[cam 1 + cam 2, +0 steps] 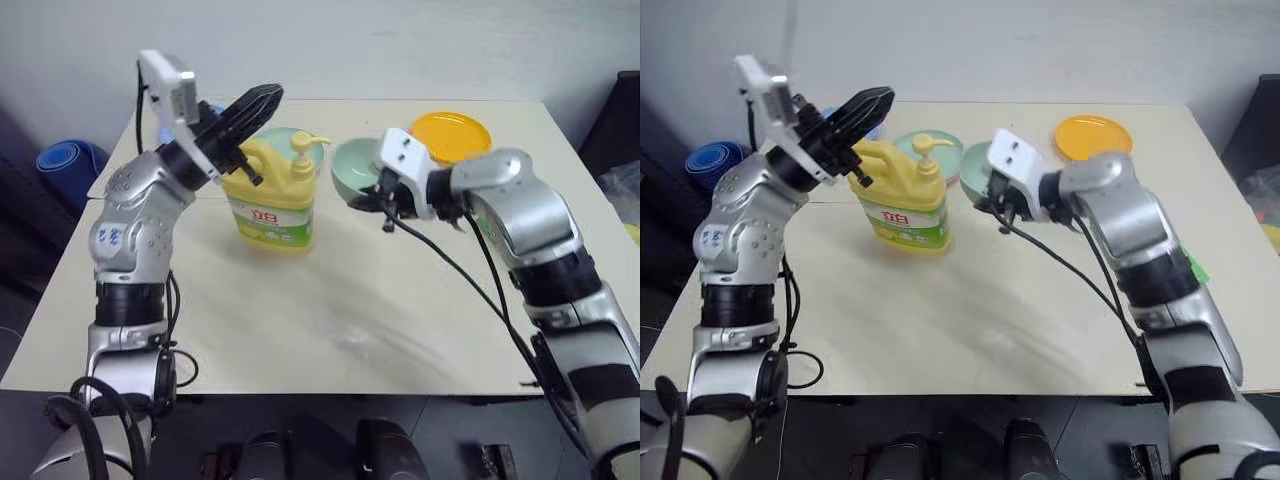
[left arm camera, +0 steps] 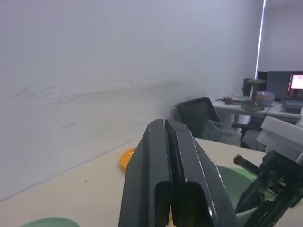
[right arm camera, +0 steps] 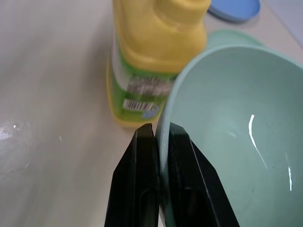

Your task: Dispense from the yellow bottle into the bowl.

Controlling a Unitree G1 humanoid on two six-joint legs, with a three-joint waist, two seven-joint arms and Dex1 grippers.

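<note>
From the head, the yellow bottle (image 1: 271, 192) stands on the table (image 1: 330, 320) beside the tilted bowl (image 1: 355, 167). The left wrist view shows the left gripper (image 2: 166, 130) closed empty. The right wrist view shows the right gripper (image 3: 160, 134) pinching the bowl's rim.

The left gripper (image 1: 262, 100) hides part of the yellow bottle (image 1: 272, 195), whose label characters are large enough to read.

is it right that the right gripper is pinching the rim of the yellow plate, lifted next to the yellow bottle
Not quite. The right gripper is shut on the rim of the mint-green bowl, as the right wrist view shows. It is held beside the yellow bottle.
</note>
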